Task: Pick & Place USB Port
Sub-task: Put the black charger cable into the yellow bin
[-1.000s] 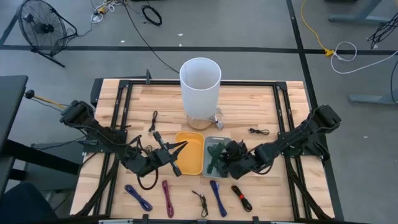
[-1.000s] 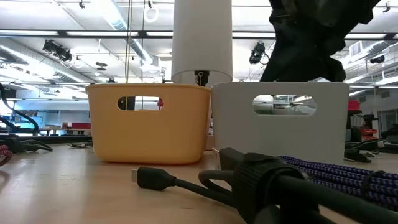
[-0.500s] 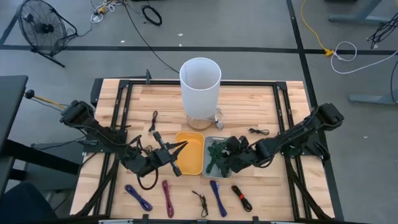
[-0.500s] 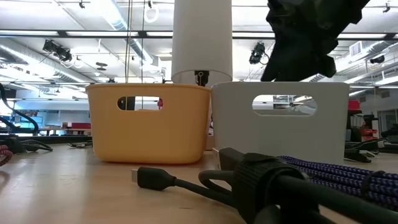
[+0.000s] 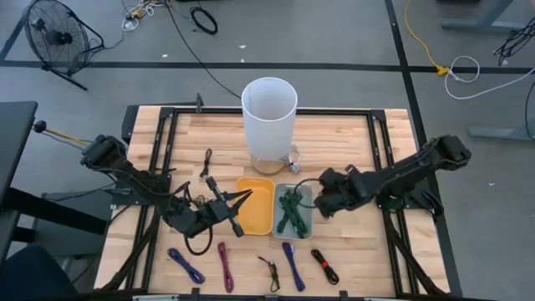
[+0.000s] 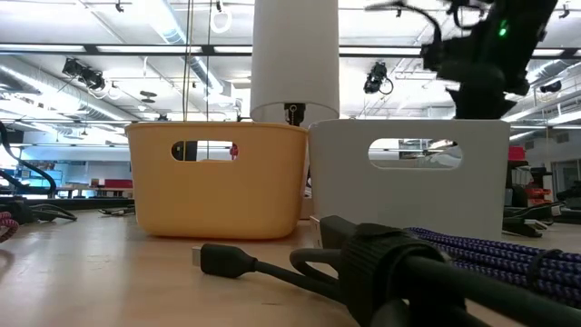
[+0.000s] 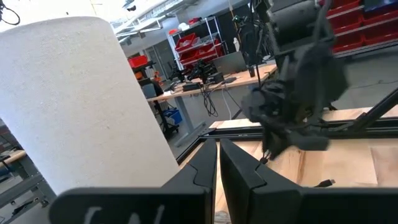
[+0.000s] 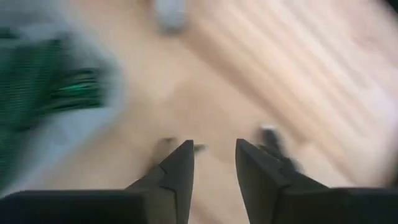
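While my right hand [image 5: 323,201] hangs just beside the grey bin [image 5: 305,226], over its outer edge, its fingers [image 8: 180,168] stand a narrow gap apart with nothing between them, bare wood of the tabletop [image 5: 351,142] showing past them in the right wrist view. Green cables [image 5: 290,212] lie coiled inside the grey bin, which sits touching the yellow bin [image 5: 254,216] at the middle of the tabletop. My left hand [image 5: 236,209] waits at the yellow bin's near-left side, its fingers [image 7: 208,168] pressed almost together and empty. Behind both bins a tall white cylinder [image 5: 269,117] stands upright. Along the front edge lie loose cables in a row: a blue one [image 5: 185,265], a magenta one [image 5: 226,265], a small black one [image 5: 269,272], a second blue one [image 5: 291,263] and a red-and-black one [image 5: 325,265]. Two further black cables rest apart, one [image 5: 206,160] left of the cylinder, one [image 5: 347,176] near my right arm.
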### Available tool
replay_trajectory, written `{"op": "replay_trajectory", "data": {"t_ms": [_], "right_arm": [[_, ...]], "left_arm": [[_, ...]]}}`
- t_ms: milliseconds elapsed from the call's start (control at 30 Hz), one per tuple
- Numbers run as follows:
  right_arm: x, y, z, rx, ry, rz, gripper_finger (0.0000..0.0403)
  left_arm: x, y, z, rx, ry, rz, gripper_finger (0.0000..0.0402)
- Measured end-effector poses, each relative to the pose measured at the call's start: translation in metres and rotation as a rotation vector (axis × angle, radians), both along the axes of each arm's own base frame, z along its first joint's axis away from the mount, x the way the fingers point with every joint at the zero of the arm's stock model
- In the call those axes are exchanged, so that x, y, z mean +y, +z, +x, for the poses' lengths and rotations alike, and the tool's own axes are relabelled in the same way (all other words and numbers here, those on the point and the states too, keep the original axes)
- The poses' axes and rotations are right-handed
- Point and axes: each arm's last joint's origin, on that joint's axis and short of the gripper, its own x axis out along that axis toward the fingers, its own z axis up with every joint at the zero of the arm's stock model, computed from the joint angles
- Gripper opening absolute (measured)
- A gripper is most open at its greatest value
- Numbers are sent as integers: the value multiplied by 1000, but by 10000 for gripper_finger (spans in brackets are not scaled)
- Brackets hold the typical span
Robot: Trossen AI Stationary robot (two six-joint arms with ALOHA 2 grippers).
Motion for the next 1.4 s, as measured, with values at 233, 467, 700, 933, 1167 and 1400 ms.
{"op": "replay_trajectory", "data": {"t_ms": [233,467,700,933,1167,1400], "right_arm": [[-38,-8,-8,185,-93,2,157],[-70,-38,-29,364,-132,63,225],[-85,-67,-43,403,-113,166,277],[-88,-76,-47,390,-116,198,286],[-86,-86,-49,340,-92,238,255],[-85,-88,-48,327,-97,293,70]], "left_arm": [[0,0,0,0,0,0,25],[0,0,0,0,0,0,25],[0,0,0,3,0,4,25],[0,0,0,3,0,5,25],[0,0,0,4,0,5,25],[0,0,0,4,0,6,25]]}}
